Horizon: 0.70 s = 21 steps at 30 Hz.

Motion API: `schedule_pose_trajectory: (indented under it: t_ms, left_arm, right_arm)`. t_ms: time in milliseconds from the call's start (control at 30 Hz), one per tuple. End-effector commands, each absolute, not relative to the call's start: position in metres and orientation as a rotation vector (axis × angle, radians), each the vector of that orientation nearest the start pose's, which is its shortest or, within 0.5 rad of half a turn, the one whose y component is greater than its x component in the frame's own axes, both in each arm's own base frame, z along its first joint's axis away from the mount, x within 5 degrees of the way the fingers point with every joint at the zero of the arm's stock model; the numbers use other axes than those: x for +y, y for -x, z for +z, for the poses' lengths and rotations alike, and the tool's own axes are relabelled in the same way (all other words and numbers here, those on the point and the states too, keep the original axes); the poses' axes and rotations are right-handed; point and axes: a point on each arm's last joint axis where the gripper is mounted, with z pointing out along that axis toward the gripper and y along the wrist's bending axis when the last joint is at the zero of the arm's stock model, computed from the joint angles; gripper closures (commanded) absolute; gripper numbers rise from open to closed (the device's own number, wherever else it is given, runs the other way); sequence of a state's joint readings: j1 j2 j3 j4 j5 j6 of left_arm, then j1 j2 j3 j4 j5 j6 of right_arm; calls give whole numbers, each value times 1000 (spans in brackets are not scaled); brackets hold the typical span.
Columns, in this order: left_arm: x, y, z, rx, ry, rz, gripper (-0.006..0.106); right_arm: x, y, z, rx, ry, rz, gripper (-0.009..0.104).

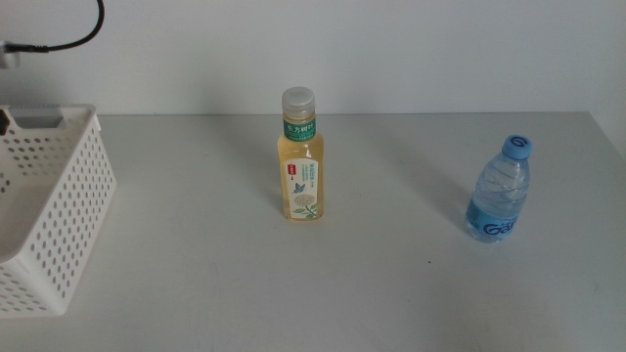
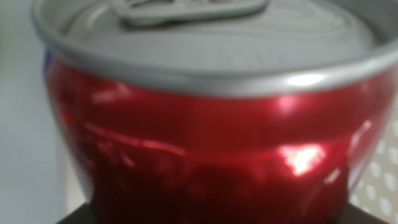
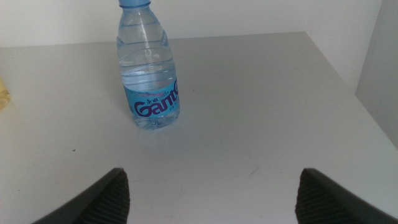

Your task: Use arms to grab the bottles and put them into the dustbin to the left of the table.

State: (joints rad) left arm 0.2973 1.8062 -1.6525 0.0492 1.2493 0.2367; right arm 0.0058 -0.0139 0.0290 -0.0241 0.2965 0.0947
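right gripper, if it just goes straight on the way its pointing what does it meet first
Probably the water bottle, upright on the table ahead of the open right gripper. It stands slightly off the midline between the jaws, so a dead-straight advance might only graze it; depth is unclear.

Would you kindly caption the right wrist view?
Right gripper, open, faces an upright water bottle on the table.

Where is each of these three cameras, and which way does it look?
Middle view: above, facing forward and down over the light grey table, white perforated basket, pale-yellow tea bottle; the left arm's camera and cable just show at the left edge.
Left wrist view: pressed close against a red drink can; almost nothing of the gripper shows.
Right wrist view: low, behind the open right gripper.
Middle and right wrist views share the clear blue-capped water bottle.
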Motion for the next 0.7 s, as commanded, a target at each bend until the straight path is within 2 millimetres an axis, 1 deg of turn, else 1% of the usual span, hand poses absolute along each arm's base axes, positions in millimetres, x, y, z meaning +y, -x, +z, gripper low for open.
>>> schedule_pose_trajectory:
  t_ms: [0, 200, 333, 500, 667]
  left_arm:
    - [114, -353, 322, 2910, 78, 151, 102]
    - [117, -371, 285, 2999, 84, 72, 102]
    - [118, -378, 266, 3042, 89, 33, 102]
    - [119, -384, 248, 3083, 94, 4, 102]
    - [120, -387, 237, 3111, 95, -8, 102]
  right_arm:
    - [-1, -54, 189, 1685, -51, 34, 1]
    - [-1, -54, 189, 1685, -51, 34, 1]
    - [-1, -54, 189, 1685, -51, 34, 1]
    - [-1, -54, 189, 1685, -51, 34, 1]
    - [-1, -54, 189, 1685, -51, 34, 1]
